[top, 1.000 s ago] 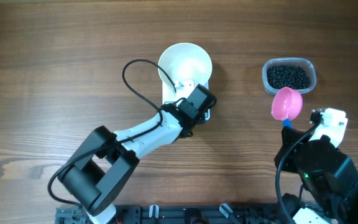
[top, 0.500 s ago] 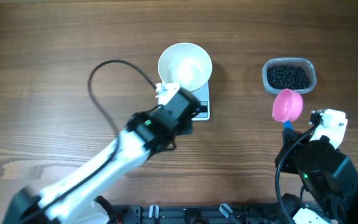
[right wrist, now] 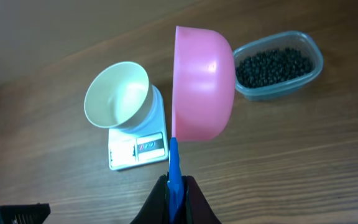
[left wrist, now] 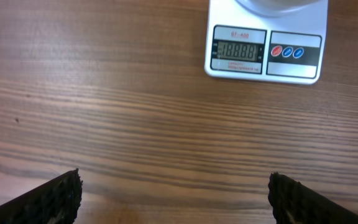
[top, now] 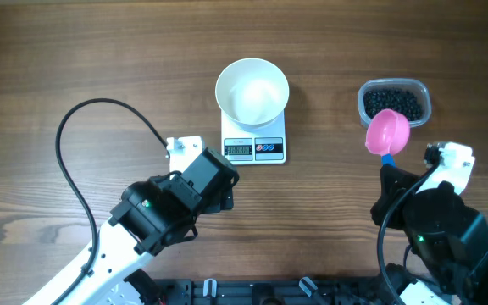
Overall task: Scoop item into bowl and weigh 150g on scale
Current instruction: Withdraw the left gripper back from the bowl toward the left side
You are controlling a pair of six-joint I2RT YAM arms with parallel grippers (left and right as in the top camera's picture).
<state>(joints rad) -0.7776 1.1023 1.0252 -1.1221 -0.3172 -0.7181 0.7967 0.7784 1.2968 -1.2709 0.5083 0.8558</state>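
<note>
- Right gripper (right wrist: 178, 188): clenched on the blue handle (right wrist: 174, 163) of a pink scoop (top: 387, 131), fingers pinching the handle's lower end; stationed at the near right corner of the worktop (top: 74, 68).
- Pink scoop: carried above the worktop with its round cup pointing toward the far edge; seen from overhead, the cup overlapped the near rim of the tub. The cup held nothing.
- Clear plastic tub (top: 362, 102): rounded rectangle, placed toward the far right of the worktop, well apart from the scale.
- Black beads (top: 394, 103): small, round, a loose dark layer inside the tub.
- White bowl (top: 252, 91): round, upright, seated on the rear part of the scale, near the middle of the worktop toward its far edge; the interior showed plain white.
- Scale (top: 254, 149): flat, white, rectangular, its front strip projecting from under the bowl toward the near edge. Grey display (left wrist: 238, 51) lit with digits too unclear to read; red and blue buttons (left wrist: 288, 51) beside it.
- Left gripper (left wrist: 174, 202): released, jaws spread wide with nothing between them, above bare wood on the near side of the scale and a little to its left, not touching it.
- Black cable (top: 66, 144): one loop arching over the left half of the worktop from the left arm.
</note>
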